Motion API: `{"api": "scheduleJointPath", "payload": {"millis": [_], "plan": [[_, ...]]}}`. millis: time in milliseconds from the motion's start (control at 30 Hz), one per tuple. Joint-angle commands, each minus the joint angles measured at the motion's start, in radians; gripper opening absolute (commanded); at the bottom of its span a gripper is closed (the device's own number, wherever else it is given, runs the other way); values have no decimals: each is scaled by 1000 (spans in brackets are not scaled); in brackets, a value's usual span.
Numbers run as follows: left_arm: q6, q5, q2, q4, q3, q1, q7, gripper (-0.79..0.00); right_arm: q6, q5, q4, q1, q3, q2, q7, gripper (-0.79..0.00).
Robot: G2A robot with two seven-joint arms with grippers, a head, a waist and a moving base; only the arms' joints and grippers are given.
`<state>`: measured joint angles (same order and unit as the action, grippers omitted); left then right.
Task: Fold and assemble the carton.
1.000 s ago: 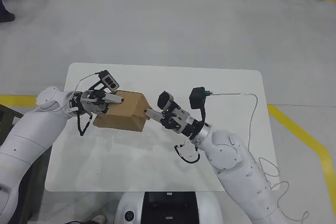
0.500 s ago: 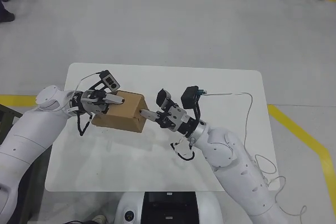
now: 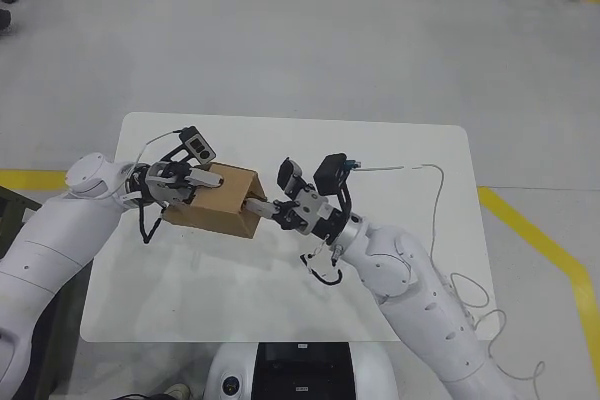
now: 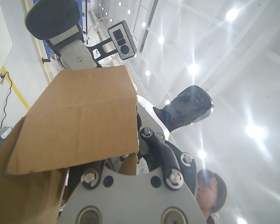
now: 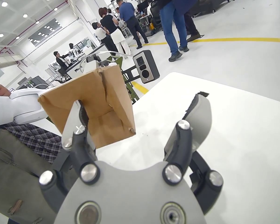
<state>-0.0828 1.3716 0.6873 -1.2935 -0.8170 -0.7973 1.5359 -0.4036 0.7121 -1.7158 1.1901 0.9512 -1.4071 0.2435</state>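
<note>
One carton (image 3: 217, 199) lies lengthwise, end toward right gripper (image 3: 270, 190)

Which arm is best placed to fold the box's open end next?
Right. The right gripper is open at the open end of the carton, one finger inside; the left gripper is at the far end.

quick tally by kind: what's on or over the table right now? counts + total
carton: 1
grippers: 2 (left gripper, right gripper)
white cables: 2
table: 1
Total: 6
</note>
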Motion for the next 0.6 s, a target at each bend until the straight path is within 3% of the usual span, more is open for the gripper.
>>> {"api": "scheduleJointPath", "payload": {"millis": [0, 367, 567], "plan": [[0, 0, 0, 0, 2, 0, 0, -785, 2, 3, 2, -3, -2, 0, -2, -80], [-8, -10, -3, 10, 6, 0, 0, -785, 9, 0, 5, -6, -11, -2, -9, -77], [-15, -12, -6, 28, 4, 6, 0, -785, 15, 3, -8, 21, 31, 7, -17, 0]]}}
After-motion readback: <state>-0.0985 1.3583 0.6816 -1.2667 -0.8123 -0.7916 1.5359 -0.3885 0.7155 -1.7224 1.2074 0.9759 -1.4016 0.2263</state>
